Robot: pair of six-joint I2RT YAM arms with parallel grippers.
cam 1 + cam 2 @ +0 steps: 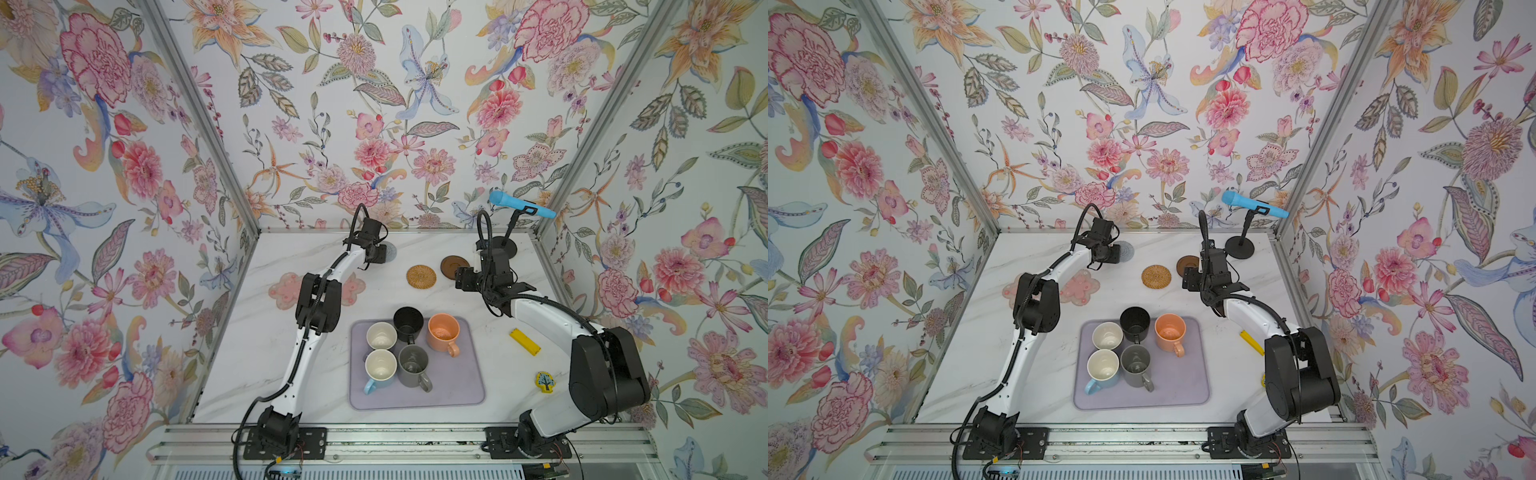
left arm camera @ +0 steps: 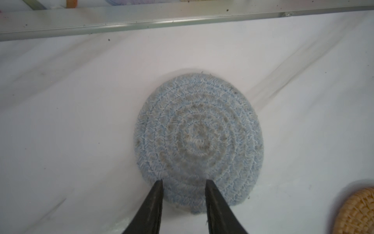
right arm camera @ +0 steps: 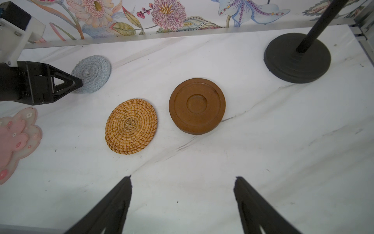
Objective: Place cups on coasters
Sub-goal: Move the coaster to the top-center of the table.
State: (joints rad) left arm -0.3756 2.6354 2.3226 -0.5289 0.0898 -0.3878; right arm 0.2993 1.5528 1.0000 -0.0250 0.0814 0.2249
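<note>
Cups (image 1: 412, 365) stand on the lilac mat (image 1: 457, 386) at six o'clock of the tabletop (image 1: 270, 353). Left pincer (image 2: 184, 182), narrowly parted, sits at twelve on the edge of the grey coaster (image 2: 199, 137); right pincer (image 3: 183, 178), spread and empty, looks nearer them.

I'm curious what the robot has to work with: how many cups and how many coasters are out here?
Cups: 5
Coasters: 5
Total: 10
</note>
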